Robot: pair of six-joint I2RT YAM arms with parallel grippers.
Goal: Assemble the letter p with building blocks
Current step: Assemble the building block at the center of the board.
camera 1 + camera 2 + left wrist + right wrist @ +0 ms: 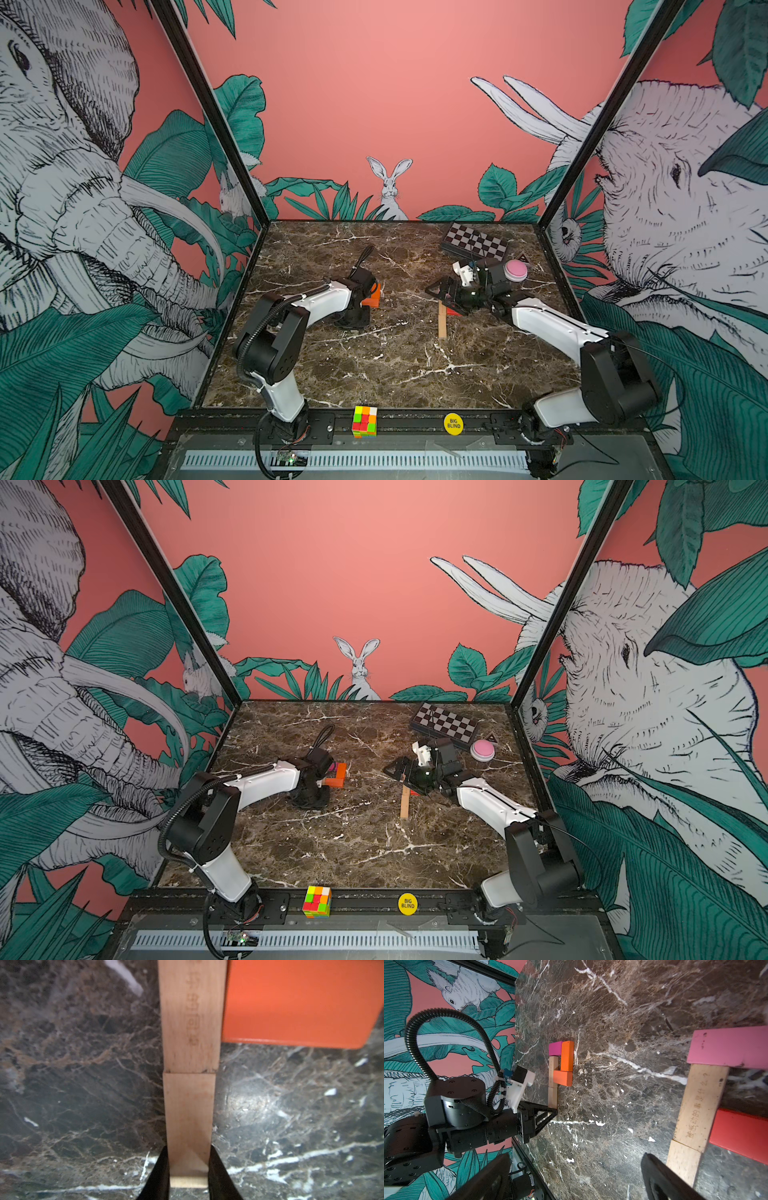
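Note:
My left gripper (188, 1176) is shut on the end of a plain tan block (190, 1113) that lies on the marble, end to end with a second tan block (191, 1016) beside an orange block (301, 1001). The right wrist view shows this group with a magenta block (555, 1048) and two orange blocks (567, 1055) forming a loop. My right gripper (571, 1178) is open and empty, next to another group: a pink block (729, 1048), two tan blocks (702, 1105) and a red block (741, 1134). In both top views the arms hide most blocks.
A checkered box (476, 241) and a pink round button (515, 270) sit at the back right of the marble table (374, 374). A multicoloured puzzle cube (365, 422) and a yellow disc (453, 424) rest on the front rail.

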